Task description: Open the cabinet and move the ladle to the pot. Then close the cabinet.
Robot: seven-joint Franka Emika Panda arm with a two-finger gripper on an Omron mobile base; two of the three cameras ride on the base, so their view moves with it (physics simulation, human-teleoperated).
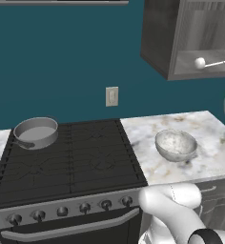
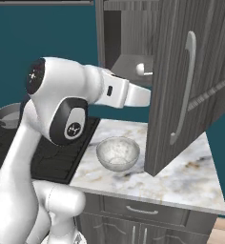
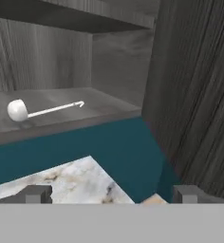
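The dark grey cabinet (image 1: 190,38) on the wall stands open, and its door (image 2: 195,86) with the long silver bar handle (image 2: 183,90) is swung out over the counter. The silvery-white ladle (image 3: 20,110) lies on the cabinet's bottom shelf, bowl to the left and handle pointing right; it is also in the left base view (image 1: 200,62) and the right base view (image 2: 141,69). My gripper (image 3: 113,194) is open and empty, below and in front of the shelf, apart from the ladle. The grey pot (image 1: 35,132) sits on the stove's back left burner.
A translucent speckled bowl (image 1: 176,144) stands on the marble counter (image 1: 205,124) under the cabinet. The open door (image 3: 199,95) is close on the gripper's right side. The black stove (image 1: 66,162) lies left of the counter, under the pot.
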